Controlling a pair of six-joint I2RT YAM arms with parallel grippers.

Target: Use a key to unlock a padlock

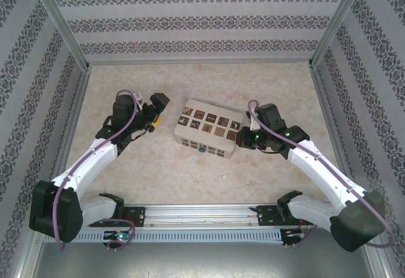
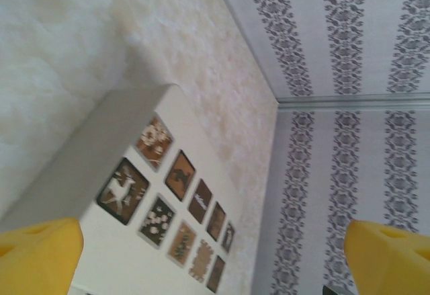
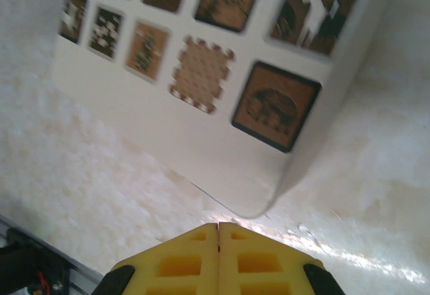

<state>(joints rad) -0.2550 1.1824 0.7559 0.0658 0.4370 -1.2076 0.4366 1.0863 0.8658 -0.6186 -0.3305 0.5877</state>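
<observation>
- Your bench (image 1: pixel 139 164) is a pale marbled slab, with patterned walls (image 1: pixel 190 21) on three sides.
- The cream box (image 1: pixel 209 126) lies flat near the middle with its patterned squares facing up. It sits slightly skewed and within reach of both arms.
- The left arm (image 1: pixel 95 154) reaches to the box's left end and the right arm (image 1: pixel 323 167) to its right end. You have the box bracketed, probably so one side can steady it while the other works.
- Your left claw (image 1: pixel 157 112) is released. Its yellow fingers (image 2: pixel 37 255) are spread wide, just beside the box's left end and not touching it, and it looks ready to brace the box.
- Your right claw (image 3: pixel 218 248) is clenched, with its pads pressed flat together. It hangs well above the bench, just beside the box's near right corner.
- The padlock (image 1: pixel 202 149) is a small blue spot on the box's near face, between the two claws. Its shackle is too small to make out.
- The key is too tiny to pick out, so I cannot tell whether the right claw is pinching it. Such a tight pinch would suit something that thin.
</observation>
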